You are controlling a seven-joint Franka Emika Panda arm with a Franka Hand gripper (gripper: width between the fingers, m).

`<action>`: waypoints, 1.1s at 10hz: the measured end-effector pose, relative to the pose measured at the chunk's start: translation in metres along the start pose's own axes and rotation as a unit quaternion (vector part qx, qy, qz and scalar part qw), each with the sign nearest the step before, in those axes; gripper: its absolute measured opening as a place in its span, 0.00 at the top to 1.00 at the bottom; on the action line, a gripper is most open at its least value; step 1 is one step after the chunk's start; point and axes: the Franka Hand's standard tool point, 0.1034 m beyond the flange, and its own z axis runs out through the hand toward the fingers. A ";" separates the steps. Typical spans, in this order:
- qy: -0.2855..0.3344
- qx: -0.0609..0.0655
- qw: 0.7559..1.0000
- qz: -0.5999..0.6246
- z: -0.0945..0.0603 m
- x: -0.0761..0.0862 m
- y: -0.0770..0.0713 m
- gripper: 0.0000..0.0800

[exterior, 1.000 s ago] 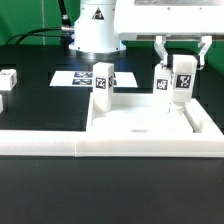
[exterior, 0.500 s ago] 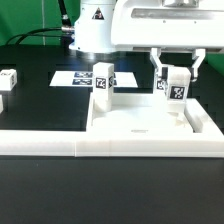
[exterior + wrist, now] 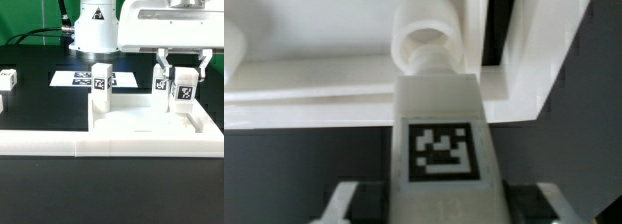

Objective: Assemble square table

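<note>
Exterior view, and nearest to us the low white wall (image 3: 60, 145) runs across the black table (image 3: 40, 190). Just behind it the tabletop (image 3: 140, 122) lies flat. At its far edge, toward the exterior view's left, we see a standing leg (image 3: 101, 85), upright with its tag facing us. At the near corner on the exterior view's right, the gripper (image 3: 181, 68) has its fingers clamped on the gripped leg (image 3: 183, 88). That leg is tilted with its lower end just above the tabletop, so it's not seated yet. From the wrist view, we look along that leg toward a round hole (image 3: 425, 45) in the tabletop's corner. Farther back the marker board (image 3: 75, 78) lies flat, and two loose legs (image 3: 8, 80) sit at the exterior view's left.
</note>
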 end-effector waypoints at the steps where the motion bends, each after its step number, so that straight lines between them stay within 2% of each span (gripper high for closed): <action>1: -0.003 -0.002 1.000 -0.010 -0.001 0.000 0.004 0.64; 4: 0.000 -0.001 1.000 -0.021 -0.006 0.005 0.009 0.64; 11: -0.006 0.003 0.999 -0.034 0.001 -0.007 -0.005 0.64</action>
